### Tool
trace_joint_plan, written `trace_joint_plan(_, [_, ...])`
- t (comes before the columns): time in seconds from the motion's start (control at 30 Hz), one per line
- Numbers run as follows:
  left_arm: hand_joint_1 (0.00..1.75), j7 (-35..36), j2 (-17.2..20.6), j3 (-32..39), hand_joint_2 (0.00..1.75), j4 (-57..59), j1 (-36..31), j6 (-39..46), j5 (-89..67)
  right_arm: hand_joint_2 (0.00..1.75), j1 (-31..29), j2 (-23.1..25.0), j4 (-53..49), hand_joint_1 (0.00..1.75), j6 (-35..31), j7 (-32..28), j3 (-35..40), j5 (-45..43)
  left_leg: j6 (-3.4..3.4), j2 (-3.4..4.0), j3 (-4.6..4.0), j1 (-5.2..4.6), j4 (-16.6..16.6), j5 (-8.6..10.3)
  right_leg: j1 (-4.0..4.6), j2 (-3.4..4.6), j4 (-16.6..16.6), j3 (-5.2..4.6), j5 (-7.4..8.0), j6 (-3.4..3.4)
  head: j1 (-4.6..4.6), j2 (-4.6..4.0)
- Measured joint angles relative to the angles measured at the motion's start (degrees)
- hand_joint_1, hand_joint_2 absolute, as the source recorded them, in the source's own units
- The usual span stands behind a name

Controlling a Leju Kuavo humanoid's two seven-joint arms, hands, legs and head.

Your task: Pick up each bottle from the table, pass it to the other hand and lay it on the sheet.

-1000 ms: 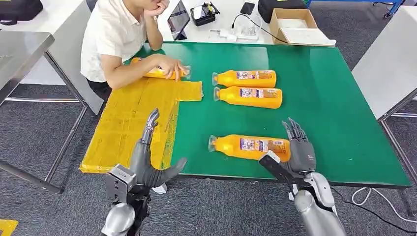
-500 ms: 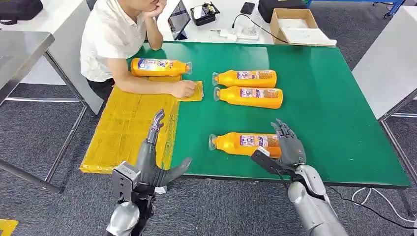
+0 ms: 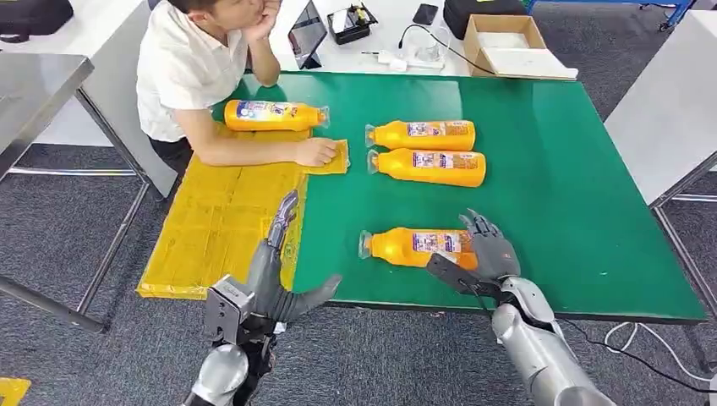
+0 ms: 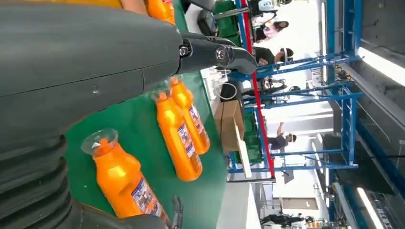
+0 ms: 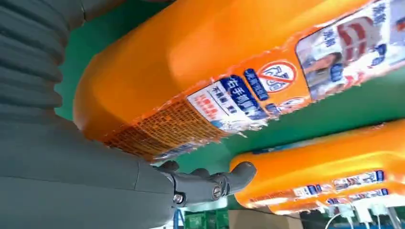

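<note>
- The right hand [image 3: 489, 254] has moved in over the base end of the nearest orange plastic bottle [image 3: 414, 247], which lies on its side on the green bench [image 3: 575, 186]; its fingers [image 3: 478, 227] drape over it, and I cannot tell whether they grip.
- The left hand [image 3: 275, 275] has edged toward the bench, fingers spread wide, holding nothing, beside the yellow sheet [image 3: 216, 224].
- The person's hand [image 3: 317, 152] stays resting on the sheet's corner.

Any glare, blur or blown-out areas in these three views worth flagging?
Head view: even light, sharp; the near orange plastic bottle and right hand read clearly. Left wrist view: bright background washed out; the grey left hand looms soft up close. Right wrist view: bottle label legible, glossy sheen, no harsh glare.
</note>
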Motion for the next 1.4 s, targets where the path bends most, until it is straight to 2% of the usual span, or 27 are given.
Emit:
trace_joint_plan(0.33, [0.00, -0.7, 0.1, -0.2, 1.75, 1.4, -1.3, -0.2, 2.1, 1.75, -5.5, -1.7, 5.1, 1.75, 8.6, 1.0, 3.1, -2.3, 0.09, 0.18, 0.22, 0.01, 0.0, 0.08, 0.02, 0.10, 0.0, 0.10, 0.16, -0.12, 0.00, 0.02])
trace_joint_plan(0.53, [0.00, -0.3, 0.1, 0.0, 1.75, 3.1, -1.9, -3.9, 11.0, 1.75, -6.0, -2.4, 6.1, 1.75, 14.4, -7.5, 1.9, -13.6, 0.10, 0.20, 0.26, 0.00, 0.0, 0.08, 0.01, 0.12, 0.0, 0.17, 0.18, -0.11, -0.02, 0.02])
trace_joint_plan(1.2, [0.00, -0.2, 0.1, 0.1, 1.75, 5.2, -2.2, -4.3, 12.2, 1.75, -5.6, -2.4, 6.1, 1.75, 14.7, -8.0, 1.3, -14.8, 0.09, 0.27, 0.27, 0.00, 0.0, 0.08, 0.01, 0.16, 0.0, 0.15, 0.19, -0.11, 0.00, 0.00])
trace_joint_plan(1.4, [0.00, 1.8, 0.1, 0.9, 1.75, 6.3, -2.4, -5.4, 18.0, 1.75, -5.2, -2.1, 5.7, 1.75, 15.8, -8.9, 1.2, -18.9, 0.09, 0.28, 0.27, 0.02, 0.0, 0.08, 0.03, 0.16, 0.0, 0.14, 0.19, -0.11, 0.00, 0.02])
